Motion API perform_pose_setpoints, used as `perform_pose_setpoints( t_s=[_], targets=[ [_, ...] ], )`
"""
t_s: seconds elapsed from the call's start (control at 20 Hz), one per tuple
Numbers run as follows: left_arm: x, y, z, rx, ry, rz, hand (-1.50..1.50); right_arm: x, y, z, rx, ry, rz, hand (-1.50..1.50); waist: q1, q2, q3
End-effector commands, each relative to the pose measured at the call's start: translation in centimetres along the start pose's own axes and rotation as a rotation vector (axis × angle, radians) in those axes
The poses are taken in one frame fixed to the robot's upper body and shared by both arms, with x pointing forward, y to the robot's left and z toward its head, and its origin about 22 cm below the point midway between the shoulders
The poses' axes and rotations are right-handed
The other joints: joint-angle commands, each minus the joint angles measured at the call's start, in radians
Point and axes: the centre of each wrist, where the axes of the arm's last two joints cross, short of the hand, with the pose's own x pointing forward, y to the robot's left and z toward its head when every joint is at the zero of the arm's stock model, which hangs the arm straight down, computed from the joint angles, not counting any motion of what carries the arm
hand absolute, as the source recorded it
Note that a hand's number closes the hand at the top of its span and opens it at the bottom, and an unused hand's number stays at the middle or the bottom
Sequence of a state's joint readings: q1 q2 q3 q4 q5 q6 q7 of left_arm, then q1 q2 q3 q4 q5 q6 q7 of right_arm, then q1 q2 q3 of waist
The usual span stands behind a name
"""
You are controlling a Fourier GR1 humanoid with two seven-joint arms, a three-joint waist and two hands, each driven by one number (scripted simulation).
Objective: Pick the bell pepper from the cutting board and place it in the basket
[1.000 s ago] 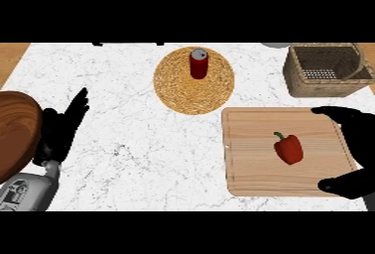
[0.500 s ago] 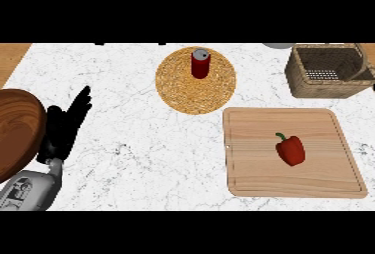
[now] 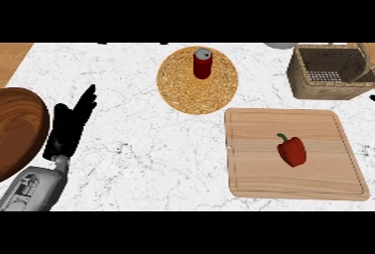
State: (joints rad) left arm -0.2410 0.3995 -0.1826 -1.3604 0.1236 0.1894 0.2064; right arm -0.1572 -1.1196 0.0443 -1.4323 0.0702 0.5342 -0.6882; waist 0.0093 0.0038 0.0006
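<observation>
A red bell pepper (image 3: 292,151) with a green stem lies on the wooden cutting board (image 3: 256,173) at the right of the marble counter. The wicker basket (image 3: 326,89) stands at the back right, beyond the board, with nothing visible inside it. My left hand (image 3: 71,126) rests at the left edge, fingers straight and pointing up, far from the pepper. My right hand does not show in the head view.
A round woven mat (image 3: 198,92) lies at the back centre with a red can (image 3: 202,63) standing on it. A dark wooden bowl (image 3: 18,130) sits at the far left, beside my left hand.
My right hand, which was over the board's right side a second ago, has left the view. The pepper, board and left hand stay in place.
</observation>
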Motion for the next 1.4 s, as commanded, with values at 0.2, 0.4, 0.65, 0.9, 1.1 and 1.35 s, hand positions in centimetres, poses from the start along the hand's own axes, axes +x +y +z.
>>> perform_pose_setpoints(
  t_s=[0.2,0.4,0.65,0.9,1.1,1.35],
  targets=[
    [-0.9,-1.6,0.7,-0.013,0.006,0.006,0.00,-2.9,0.3,0.9,0.042,-0.059,-0.090,-1.50,0.005,-0.001,0.000],
    [0.1,-0.8,0.3,0.000,-0.013,-0.001,0.00,-4.5,3.2,0.9,-0.030,-0.046,-0.091,-1.50,-0.003,-0.002,0.000],
    [0.0,1.4,1.0,0.007,0.007,-0.010,0.00,-3.7,3.8,-1.7,-0.048,-0.038,-0.075,-1.50,-0.004,-0.005,0.000],
    [-0.2,0.6,0.7,-0.002,-0.004,-0.006,0.00,-5.7,7.0,-5.0,-0.017,-0.036,-0.104,-1.50,0.008,-0.002,0.000],
    [-0.5,-0.3,-0.2,0.012,0.016,0.020,0.00,-5.6,8.0,-5.4,0.017,-0.037,-0.106,-1.50,-0.006,-0.003,-0.001],
    [1.6,-0.1,0.3,0.018,-0.008,-0.013,0.00,-6.9,11.3,-6.2,0.010,-0.054,-0.094,-1.50,-0.003,-0.004,0.000]
  ],
)
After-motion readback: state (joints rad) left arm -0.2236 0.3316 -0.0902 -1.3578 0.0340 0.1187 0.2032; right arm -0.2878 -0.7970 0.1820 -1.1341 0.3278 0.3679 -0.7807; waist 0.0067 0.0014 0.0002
